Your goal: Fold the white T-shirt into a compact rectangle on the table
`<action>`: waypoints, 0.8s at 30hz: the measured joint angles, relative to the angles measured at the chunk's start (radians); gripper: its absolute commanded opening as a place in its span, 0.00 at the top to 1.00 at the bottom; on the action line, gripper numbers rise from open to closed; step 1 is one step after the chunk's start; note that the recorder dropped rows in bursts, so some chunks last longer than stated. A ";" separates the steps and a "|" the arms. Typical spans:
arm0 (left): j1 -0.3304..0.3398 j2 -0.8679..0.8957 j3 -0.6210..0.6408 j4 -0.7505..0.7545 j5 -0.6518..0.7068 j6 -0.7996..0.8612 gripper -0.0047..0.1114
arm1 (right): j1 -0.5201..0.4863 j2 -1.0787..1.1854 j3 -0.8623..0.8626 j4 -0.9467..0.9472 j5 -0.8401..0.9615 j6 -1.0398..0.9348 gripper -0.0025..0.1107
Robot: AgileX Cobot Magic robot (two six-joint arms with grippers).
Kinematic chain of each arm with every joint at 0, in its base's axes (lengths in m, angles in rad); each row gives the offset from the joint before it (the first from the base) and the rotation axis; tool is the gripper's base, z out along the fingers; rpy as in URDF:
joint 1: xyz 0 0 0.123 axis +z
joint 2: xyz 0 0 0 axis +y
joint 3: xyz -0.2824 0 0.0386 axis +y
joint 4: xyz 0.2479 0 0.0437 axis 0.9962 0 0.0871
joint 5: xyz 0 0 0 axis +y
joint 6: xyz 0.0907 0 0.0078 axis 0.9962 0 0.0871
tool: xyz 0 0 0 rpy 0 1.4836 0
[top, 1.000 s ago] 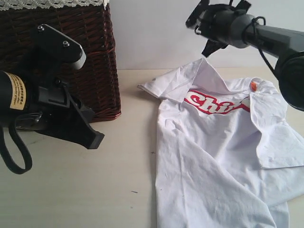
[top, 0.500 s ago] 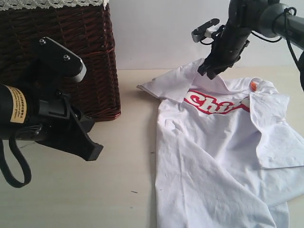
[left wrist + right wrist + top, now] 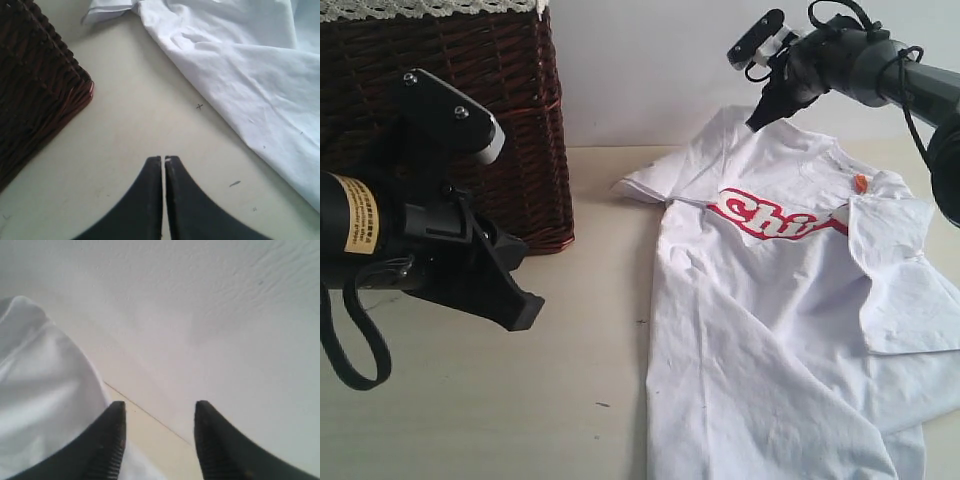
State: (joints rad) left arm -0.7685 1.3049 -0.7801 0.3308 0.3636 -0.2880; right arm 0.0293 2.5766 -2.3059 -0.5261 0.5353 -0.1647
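1. We find the white short-sleeved cotton T-shirt (image 3: 760, 330) lying creased on the pale cream wood-grain table (image 3: 570, 400), right of centre in the exterior view. A flap on its right side is folded in over the body.
2. The red-outlined lettering (image 3: 770, 215) is partly covered by that flap. The small orange tag (image 3: 860, 182) shows at the collar.
3. The left gripper (image 3: 163, 160) has its jaws pressed together and holds nothing. It hangs over bare table between the dark brown wicker basket (image 3: 500, 120) and the shirt.
4. The right gripper (image 3: 160, 404) has its jaws apart at the shirt's far shoulder edge. Cloth lies beside one finger.
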 measured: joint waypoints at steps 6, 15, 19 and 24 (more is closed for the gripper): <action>0.000 0.000 0.002 0.001 -0.013 0.000 0.92 | 0.002 -0.007 -0.008 -0.043 0.221 0.112 0.69; 0.000 0.000 0.002 0.001 -0.013 0.000 0.92 | -0.164 -0.207 -0.010 0.517 0.651 0.029 0.60; 0.000 0.000 0.016 0.001 0.000 0.000 0.92 | -0.174 -0.342 0.114 0.576 0.677 0.029 0.60; 0.000 0.000 0.020 0.001 0.002 0.000 0.92 | -0.172 -0.546 0.421 0.586 0.680 0.056 0.60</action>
State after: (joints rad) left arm -0.7685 1.3049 -0.7600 0.3315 0.3654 -0.2880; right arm -0.1427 2.0310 -1.8852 0.0598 1.2152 -0.1090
